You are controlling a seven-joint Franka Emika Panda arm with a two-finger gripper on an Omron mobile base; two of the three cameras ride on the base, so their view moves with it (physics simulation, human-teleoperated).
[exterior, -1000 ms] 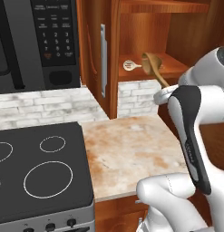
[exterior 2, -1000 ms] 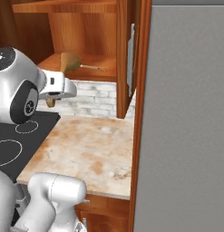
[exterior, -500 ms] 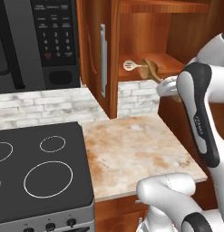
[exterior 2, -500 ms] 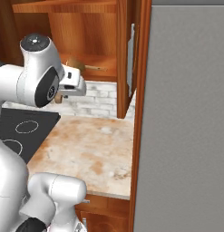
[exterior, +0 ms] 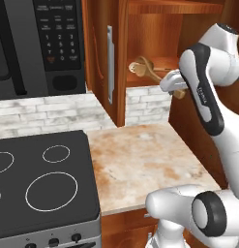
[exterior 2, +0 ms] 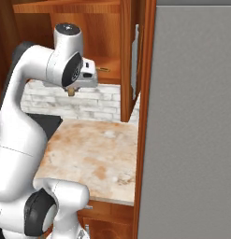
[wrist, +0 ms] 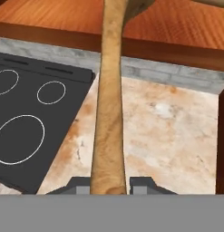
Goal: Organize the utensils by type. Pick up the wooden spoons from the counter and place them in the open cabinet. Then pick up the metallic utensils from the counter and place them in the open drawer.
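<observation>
While the fingers (wrist: 109,188) grasp the handle of a wooden spoon (wrist: 109,113) carried up at the open cabinet (exterior: 155,63), bowl over the shelf, release pending; desk (exterior: 140,160) bare in view, metallic utensils and drawer unseen.

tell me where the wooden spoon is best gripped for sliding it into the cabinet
By the handle's tail end, where the end effector already pinches the wooden spoon. The long straight handle lets its bowl lead onto the cabinet shelf, coming from the open front.
</observation>
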